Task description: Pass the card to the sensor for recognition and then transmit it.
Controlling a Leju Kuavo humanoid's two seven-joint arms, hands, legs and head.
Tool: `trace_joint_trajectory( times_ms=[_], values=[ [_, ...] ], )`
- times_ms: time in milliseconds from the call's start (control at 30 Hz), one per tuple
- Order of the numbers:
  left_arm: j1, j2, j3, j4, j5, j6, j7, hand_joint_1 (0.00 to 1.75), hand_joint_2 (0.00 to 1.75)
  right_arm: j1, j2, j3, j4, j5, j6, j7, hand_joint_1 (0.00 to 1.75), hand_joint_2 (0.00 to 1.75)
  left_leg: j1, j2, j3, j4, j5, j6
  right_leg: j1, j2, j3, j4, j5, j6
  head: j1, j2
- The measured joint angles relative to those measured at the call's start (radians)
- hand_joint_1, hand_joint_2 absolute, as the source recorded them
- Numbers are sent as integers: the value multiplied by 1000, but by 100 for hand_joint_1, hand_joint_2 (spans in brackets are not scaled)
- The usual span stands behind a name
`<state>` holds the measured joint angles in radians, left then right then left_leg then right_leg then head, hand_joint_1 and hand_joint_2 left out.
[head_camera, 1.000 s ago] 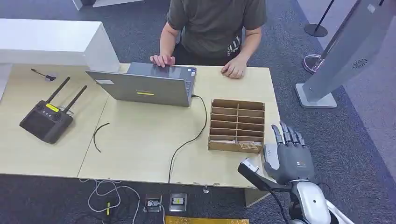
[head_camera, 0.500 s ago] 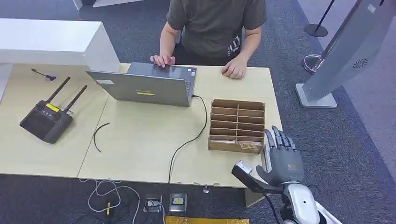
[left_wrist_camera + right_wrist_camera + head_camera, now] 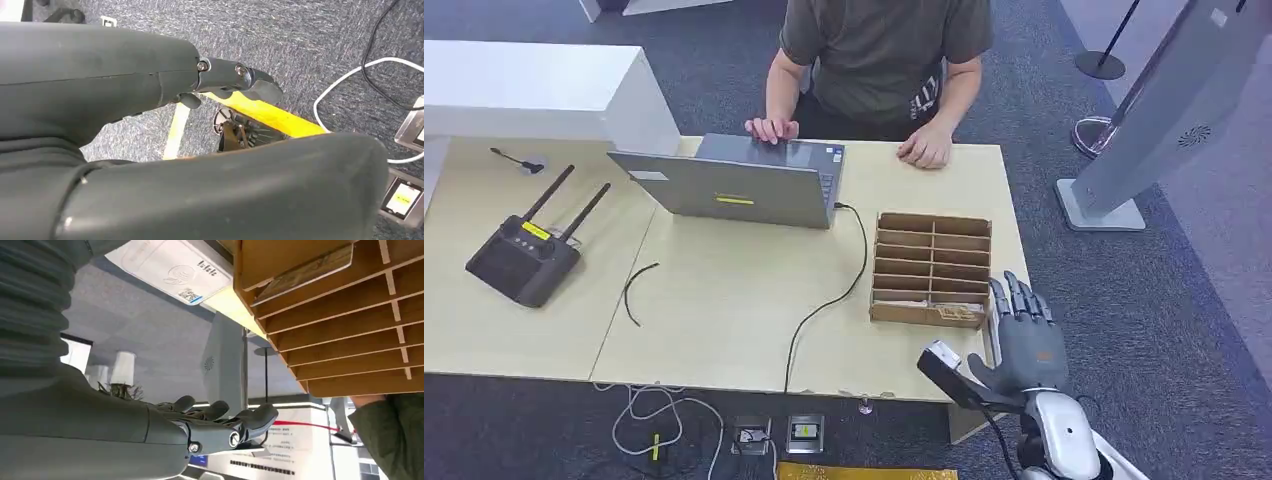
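A wooden slotted organizer (image 3: 932,268) stands on the right part of the table (image 3: 724,300). A card (image 3: 946,313) lies in its nearest row and also sits in a slot in the right wrist view (image 3: 305,274). My right hand (image 3: 1024,335) hovers at the organizer's near right corner with straight, spread fingers and holds nothing. The right wrist view shows that hand (image 3: 220,427) beside the organizer (image 3: 340,330), with a white card sensor (image 3: 170,267) lying flat next to it. My left hand (image 3: 225,82) hangs over the floor, fingers loosely extended and holding nothing.
A person (image 3: 879,60) sits at the far side with both hands by an open laptop (image 3: 744,185). A black cable (image 3: 829,295) runs off the front edge. A black antenna controller (image 3: 524,258) lies at left. A grey kiosk (image 3: 1164,110) stands on the right.
My right hand has come down a little and moved slightly left, ending closer to the organizer's near right corner. Nothing else moved.
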<state>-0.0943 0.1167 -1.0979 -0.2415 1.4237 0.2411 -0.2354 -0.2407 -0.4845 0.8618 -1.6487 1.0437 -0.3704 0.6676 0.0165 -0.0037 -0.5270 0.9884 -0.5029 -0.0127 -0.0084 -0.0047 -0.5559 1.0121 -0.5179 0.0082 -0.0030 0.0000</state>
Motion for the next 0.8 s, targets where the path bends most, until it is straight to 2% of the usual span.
trace_joint_trajectory(
  times_ms=[800],
  values=[
    [0, -5, 0, 0, -3, -2, 11, 0, 0, -39, 67, 0, 88, 3, -13, -45, 0, 175, 0, 0, 0, 0, 0, 0, 0, 0, 0, 0, 0, 0, 0, 0]
  ],
)
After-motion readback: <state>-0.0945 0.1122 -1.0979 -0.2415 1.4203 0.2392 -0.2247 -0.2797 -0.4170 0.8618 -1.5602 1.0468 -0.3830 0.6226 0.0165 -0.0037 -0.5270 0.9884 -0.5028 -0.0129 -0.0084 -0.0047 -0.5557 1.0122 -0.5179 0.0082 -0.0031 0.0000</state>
